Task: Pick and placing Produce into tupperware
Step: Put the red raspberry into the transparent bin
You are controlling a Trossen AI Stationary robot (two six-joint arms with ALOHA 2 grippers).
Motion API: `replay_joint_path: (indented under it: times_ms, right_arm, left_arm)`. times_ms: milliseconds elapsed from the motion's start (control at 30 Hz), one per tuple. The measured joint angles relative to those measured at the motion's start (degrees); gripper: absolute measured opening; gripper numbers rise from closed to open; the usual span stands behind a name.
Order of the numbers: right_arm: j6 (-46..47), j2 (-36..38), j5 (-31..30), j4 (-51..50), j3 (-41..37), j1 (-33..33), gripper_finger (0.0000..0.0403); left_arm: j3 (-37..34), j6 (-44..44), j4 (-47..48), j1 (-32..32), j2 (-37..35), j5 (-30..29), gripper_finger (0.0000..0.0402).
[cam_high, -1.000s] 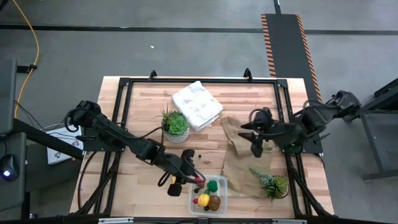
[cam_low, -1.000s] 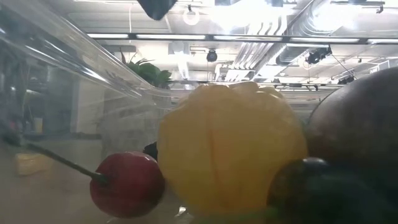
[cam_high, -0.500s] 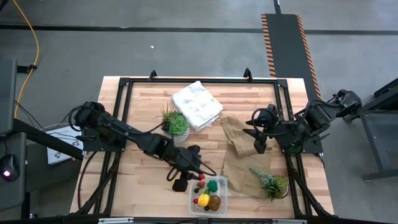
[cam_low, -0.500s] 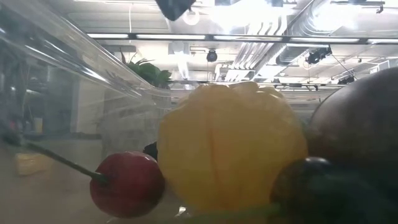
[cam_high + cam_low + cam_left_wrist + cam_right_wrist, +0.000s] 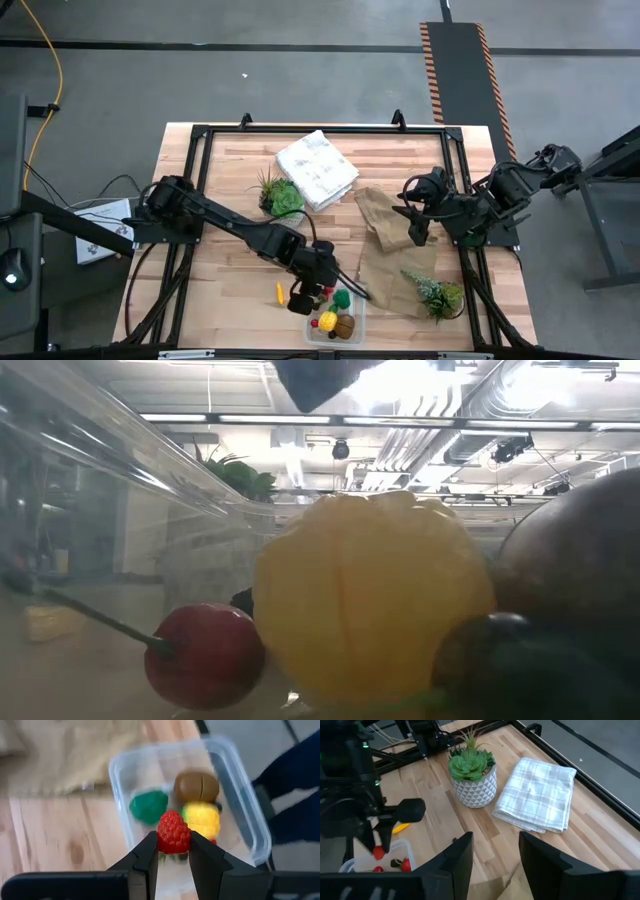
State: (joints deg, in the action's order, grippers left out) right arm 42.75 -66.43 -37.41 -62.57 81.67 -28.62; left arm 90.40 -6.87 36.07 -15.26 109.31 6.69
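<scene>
**Left gripper carrying a berry over the box**

Left gripper (image 5: 173, 851): fingers clamped on a red berry (image 5: 173, 832), one finger on each side. It hangs over the box (image 5: 245, 810), at the wall nearer the table's centre; in the high view it sits at that same edge (image 5: 303, 296).

Box, clear plastic, lid off: at the table's near edge. Contents: lemon (image 5: 201, 820), green piece (image 5: 148, 806), brown ball (image 5: 196, 785), with the lemon touching the brown ball and the green piece just beside them. More red bits show under the held berry; what they are I cannot tell.

Orange stick (image 5: 279, 292): on the wood just beside the box, on the left arm's side, not yet packed.

Right gripper (image 5: 495, 851): fingers apart, holding nothing; well away from the box, above the brown bag (image 5: 385, 235).

Also beyond the box: potted plant (image 5: 472, 776) and folded cloth (image 5: 538, 793), side by side; a second plant (image 5: 440, 295) on the bag's corner, near the box.

Step in hand, as I judge it: delivery of the berry, with release not yet made.

Next move calls for: lowering inside the walls, clear of the lemon, then parting the fingers. The stick looks the likely pick after that.
</scene>
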Motion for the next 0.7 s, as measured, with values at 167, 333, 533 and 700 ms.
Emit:
replay_joint_path:
  times_ms: [167,333,533,700]
  right_arm:
    - [0.3,0.0,0.0,-0.7,0.0,0.0,0.0149]
    - [0.3,0.0,-0.1,-1.1,0.0,0.1,0.0149]
    - [0.3,0.0,-0.2,-1.1,0.0,0.1,0.0149]
    - [0.5,0.0,-0.3,-1.1,0.0,0.1,0.0149]
  left_arm:
    - [0.1,-0.2,0.5,-0.6,0.8,0.2,0.0081]
    - [0.0,-0.9,1.3,-1.0,1.3,0.4,0.0081]
    - [0.0,-1.1,0.9,-1.0,2.0,0.4,0.0081]
    - [0.0,-1.1,0.9,-1.0,2.7,0.5,0.0081]
